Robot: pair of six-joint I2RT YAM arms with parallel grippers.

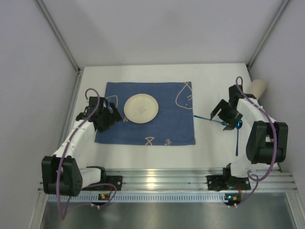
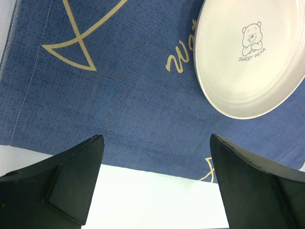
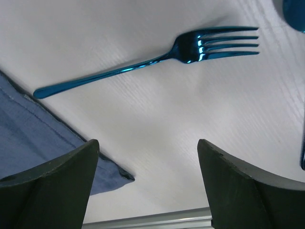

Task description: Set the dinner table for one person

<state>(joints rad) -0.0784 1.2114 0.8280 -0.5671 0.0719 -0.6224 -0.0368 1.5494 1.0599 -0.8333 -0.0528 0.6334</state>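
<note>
Dinner table: white top, fills the enclosure floor. Ribbed aluminium rail runs along its near edge, both arm bases bolted there.

Dark blue cloth mat: lies flat on the table, left of centre, pale line drawings on it.

Left arm: reaches in over the mat's left edge. Right arm: bent over bare table to the right of the mat.

Left gripper: jaws spread wide, nothing between them. It hangs above the mat's edge with its tips pointing toward the plate.

Right gripper: jaws also spread wide, holding nothing. It hangs over bare table, with a corner of the mat below one finger.

Plate: round, cream, flat on the mat, just beyond the left gripper and not touching it. A small bear drawing and "SWEET BEAR" are printed at its centre.

Beige cup: far right corner, behind the right arm; partly hidden, pose unclear.

Spoon: metallic blue, on bare table beside the right arm, bowl toward the gripper.

Fork: metallic blue, flat on the table. Its handle end lies just beside the mat's right edge and its tines point toward the spoon.
</note>
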